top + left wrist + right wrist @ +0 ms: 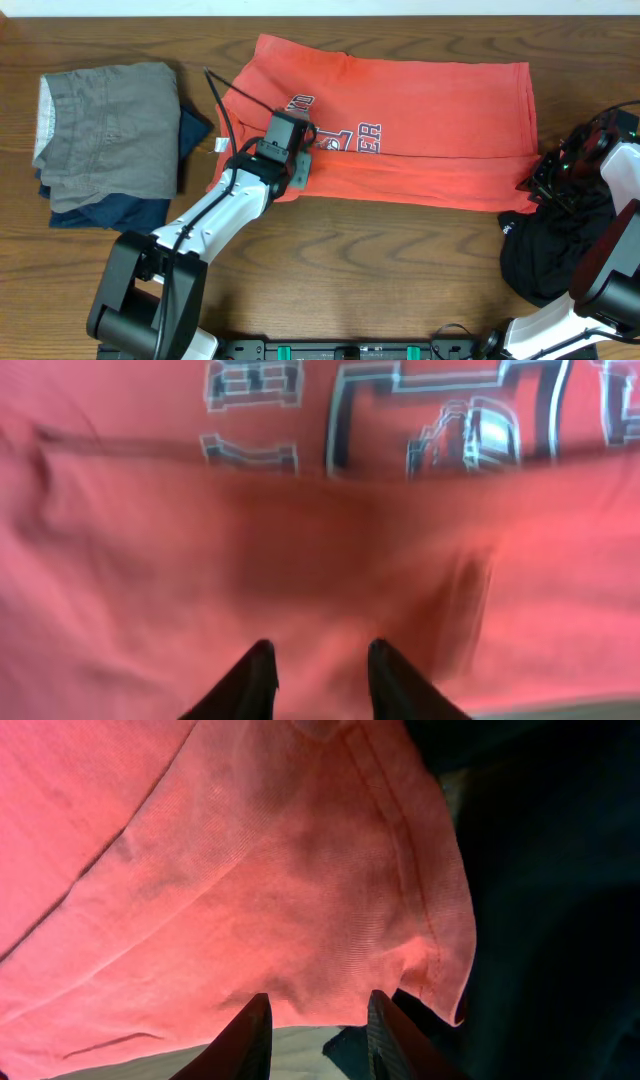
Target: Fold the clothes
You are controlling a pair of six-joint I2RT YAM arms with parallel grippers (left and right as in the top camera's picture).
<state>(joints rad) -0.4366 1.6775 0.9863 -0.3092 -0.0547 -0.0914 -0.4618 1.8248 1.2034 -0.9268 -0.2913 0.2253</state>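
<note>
Stretching across the upper middle of the overhead view, the red T-shirt (420, 110) lies flat on the counter (380, 270) as a long band, with its lettering near the left end. Its top edge runs close to the counter's far edge. Its lower edge runs fairly straight from lower left to the right-hand corner.

The left claw (312, 138) sits over plain cloth below the lettering, near the shirt's lower edge. In the left wrist view the claw (320, 655) is released: its fingers (262, 678) stand apart above blurred red cloth, pinching nothing.

The right claw (537, 180) is at the shirt's lower right corner. In the right wrist view this claw (318, 1005) is also released, its fingers (250, 1035) parted over the hem, with a strip of bare counter showing between them. The stitched corner there curls over dark cloth.

The black garment (545, 250) lies crumpled at the lower right, touching that corner and crowded by the right arm. At the upper left a grey garment (110, 125) rests on a navy garment (110, 210), just beside the shirt's left end. The widest open room is the bare wood across the lower middle, below the shirt.
</note>
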